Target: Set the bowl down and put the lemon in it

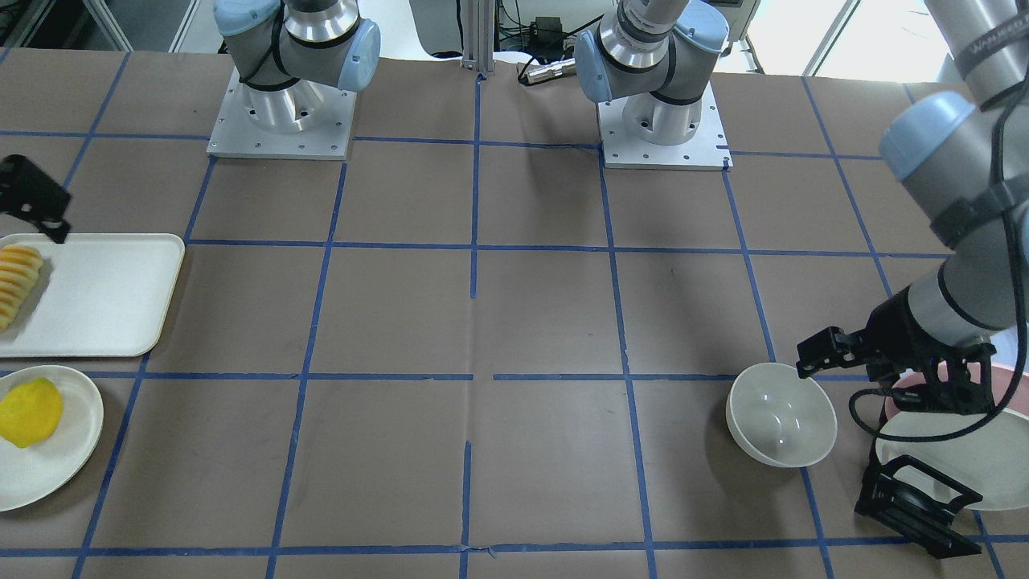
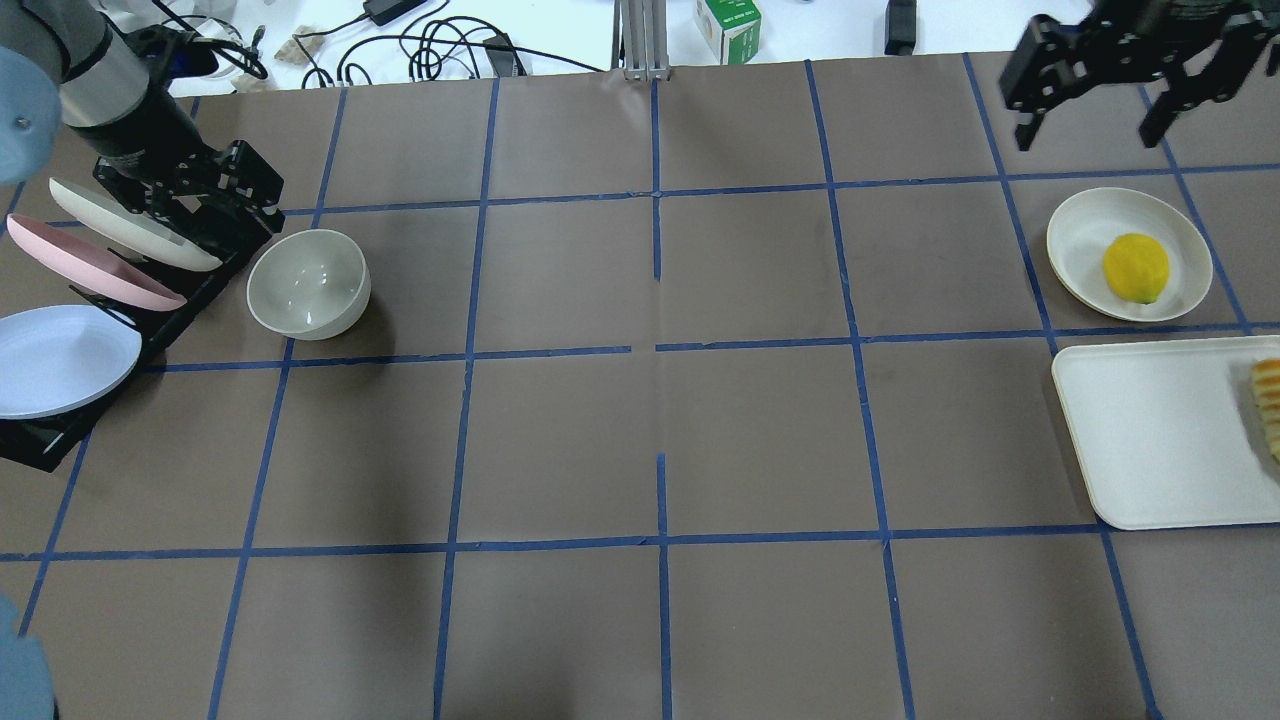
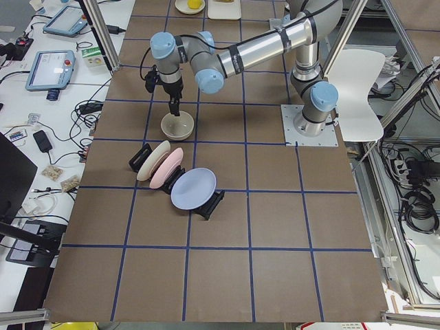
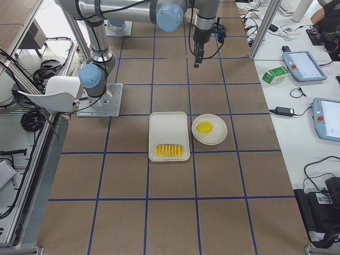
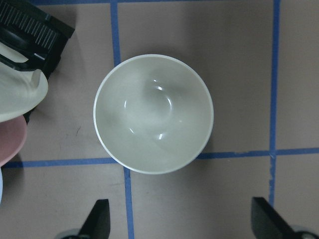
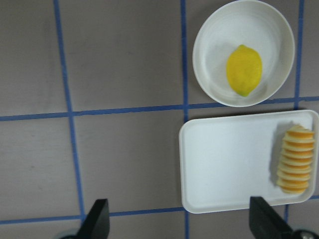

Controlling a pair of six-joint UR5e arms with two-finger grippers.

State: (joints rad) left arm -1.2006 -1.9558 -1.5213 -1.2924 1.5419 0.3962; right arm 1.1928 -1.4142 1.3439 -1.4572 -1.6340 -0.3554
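Note:
The off-white bowl [image 2: 308, 284] stands upright and empty on the brown table at the left, also seen in the front view [image 1: 781, 414] and the left wrist view [image 5: 153, 113]. My left gripper [image 2: 200, 195] is open and empty, hovering beside and above the bowl without touching it; its fingertips [image 5: 99, 221] sit clear of the rim. The yellow lemon [image 2: 1136, 267] lies on a flat cream plate [image 2: 1075, 235] at the right, also in the right wrist view [image 6: 244, 69]. My right gripper [image 2: 1100, 100] is open and empty, high up and beyond the plate.
A black dish rack [image 2: 60, 440] left of the bowl holds cream, pink and pale blue plates. A cream rectangular tray [image 2: 1150, 440] near the lemon plate carries ridged yellow-orange slices [image 2: 1268, 405]. Cables and a green box lie past the far table edge.

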